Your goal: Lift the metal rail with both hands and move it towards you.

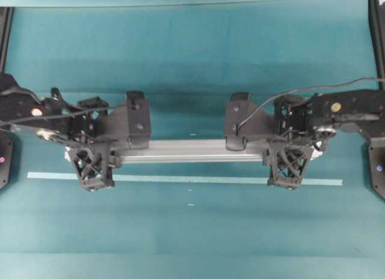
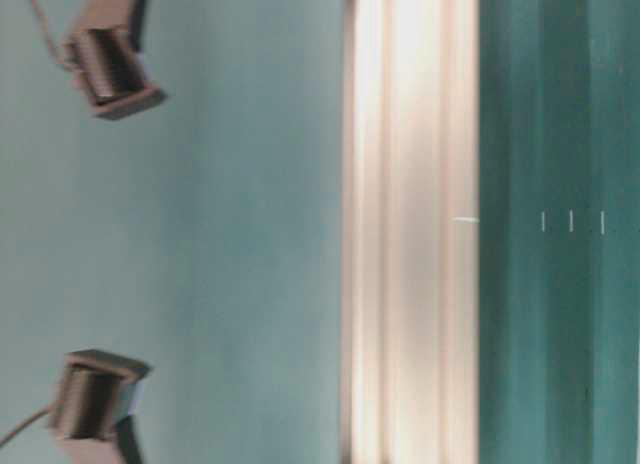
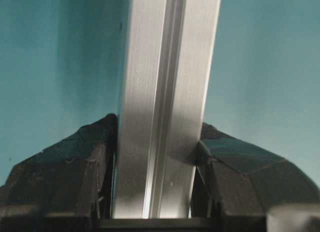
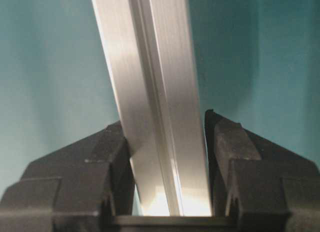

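Observation:
The metal rail (image 1: pixel 192 150), a long silver grooved bar, runs left to right across the middle of the teal table, level, just behind the pale strip. My left gripper (image 1: pixel 93 153) is shut on it near its left end. My right gripper (image 1: pixel 290 151) is shut on it near its right end. In the left wrist view the rail (image 3: pixel 170 67) fills the gap, and both black fingers (image 3: pixel 87 159) press its sides. The right wrist view shows the rail (image 4: pixel 145 57) clamped the same way, slightly slanted. At table level the rail (image 2: pixel 410 224) is a bright blurred band.
A thin pale tape strip (image 1: pixel 180 178) lies on the table just in front of the rail, parallel to it. Black arm bases stand at the left edge (image 1: pixel 5 153) and the right edge (image 1: pixel 376 165). A cable (image 1: pixel 301 91) loops over the right arm.

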Controlling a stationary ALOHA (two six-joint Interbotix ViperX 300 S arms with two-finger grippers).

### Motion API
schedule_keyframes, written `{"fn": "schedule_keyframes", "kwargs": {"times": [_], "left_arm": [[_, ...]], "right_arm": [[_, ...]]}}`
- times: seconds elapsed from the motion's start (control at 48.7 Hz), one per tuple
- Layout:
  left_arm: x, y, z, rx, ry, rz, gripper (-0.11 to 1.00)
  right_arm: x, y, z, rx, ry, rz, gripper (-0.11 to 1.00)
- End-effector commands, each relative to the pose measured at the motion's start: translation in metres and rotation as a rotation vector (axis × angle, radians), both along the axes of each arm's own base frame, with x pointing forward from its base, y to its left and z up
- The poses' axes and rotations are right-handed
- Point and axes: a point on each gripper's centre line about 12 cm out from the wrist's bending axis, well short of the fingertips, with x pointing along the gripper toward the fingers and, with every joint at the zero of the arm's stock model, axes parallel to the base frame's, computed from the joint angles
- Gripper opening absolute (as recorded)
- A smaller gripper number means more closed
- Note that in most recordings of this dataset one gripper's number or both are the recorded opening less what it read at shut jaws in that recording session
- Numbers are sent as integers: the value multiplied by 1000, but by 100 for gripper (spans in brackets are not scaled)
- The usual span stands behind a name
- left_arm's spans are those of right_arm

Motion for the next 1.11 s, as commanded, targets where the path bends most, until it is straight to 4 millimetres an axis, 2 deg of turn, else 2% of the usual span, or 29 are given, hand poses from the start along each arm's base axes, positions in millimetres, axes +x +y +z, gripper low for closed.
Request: {"fn": "schedule_keyframes", "kwargs": {"times": [0.0, 0.369, 0.677, 1.087], "left_arm": [[1, 15, -4, -14, -5, 87, 30], [-1, 13, -32, -20, -7, 90, 30], [-6, 11, -46, -23, -2, 92, 30], [0, 2, -63, -35, -12, 95, 30]], "right_arm": [[1, -1, -5, 10, -12, -34, 36], [-5, 14, -34, 7, -31, 3, 36], [-3, 19, -49, 11, -28, 12, 36], [0, 26, -63, 19, -26, 20, 36]]}}
